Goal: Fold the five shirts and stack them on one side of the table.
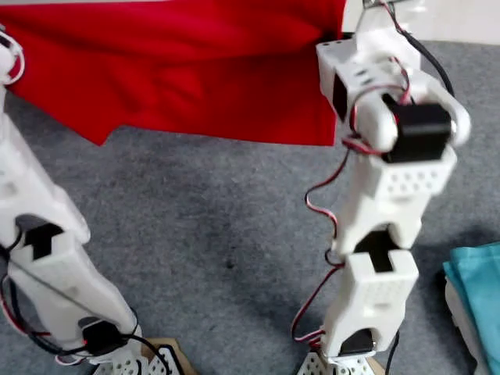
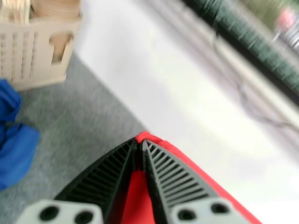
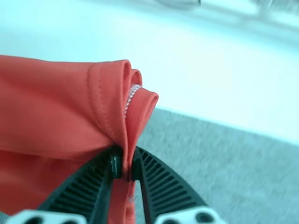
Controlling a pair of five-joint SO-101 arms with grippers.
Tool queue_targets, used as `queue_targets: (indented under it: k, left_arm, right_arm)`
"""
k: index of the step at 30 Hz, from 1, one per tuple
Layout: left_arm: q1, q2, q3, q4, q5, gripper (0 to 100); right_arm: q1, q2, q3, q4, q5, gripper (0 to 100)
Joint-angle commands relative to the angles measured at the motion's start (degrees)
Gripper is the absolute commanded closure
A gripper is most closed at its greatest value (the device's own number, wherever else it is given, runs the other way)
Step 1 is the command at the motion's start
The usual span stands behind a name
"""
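High view had the red shirt lifted and stretched across the far side of the grey table, its lower edge hanging free. My left gripper was pinched tight on one red corner, and my right gripper was clamped on a bunched, doubled hem. To lay this fold well, I judged I should hold both arms level with the cloth taut, set the hanging edge down first, then carry the held edge over it evenly, steering away from the folded teal shirt at the table's side. The red shirt's top ran out of frame, so sleeves and collar were hidden, and how many layers the right jaws held I could not make out
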Motion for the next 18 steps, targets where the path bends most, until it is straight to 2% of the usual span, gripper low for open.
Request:
queue_targets:
  k: [1, 5, 8, 11, 14, 18]
  left_arm:
    - [-3.21, -7.52, -2.07, -1.58, 1.14, 99]
    - [-5.93, -11.03, -2.07, -1.58, 1.14, 99]
    - [-6.37, -13.41, -1.98, -1.49, 1.14, 99]
    - [-5.32, -15.08, -1.98, -1.05, 1.14, 99]
    - [-2.68, -16.04, -1.89, 3.6, 0.7, 99]
    - [-0.92, -16.31, 0.4, 5.8, -5.1, 99]
  right_arm:
    - [-0.57, -6.99, -0.13, 0.57, 3.16, 99.1]
    - [-0.66, -10.95, 0.22, 0.66, 3.69, 99.1]
    - [-2.86, -13.85, 6.55, 0.75, 3.69, 99.1]
    - [-5.32, -19.82, 21.32, 0.75, 3.52, 99.1]
    - [-7.52, -28.09, 39.16, 0.66, 0.79, 99.1]
    - [-9.89, -36.62, 59.47, 0.66, 0.35, 99.1]
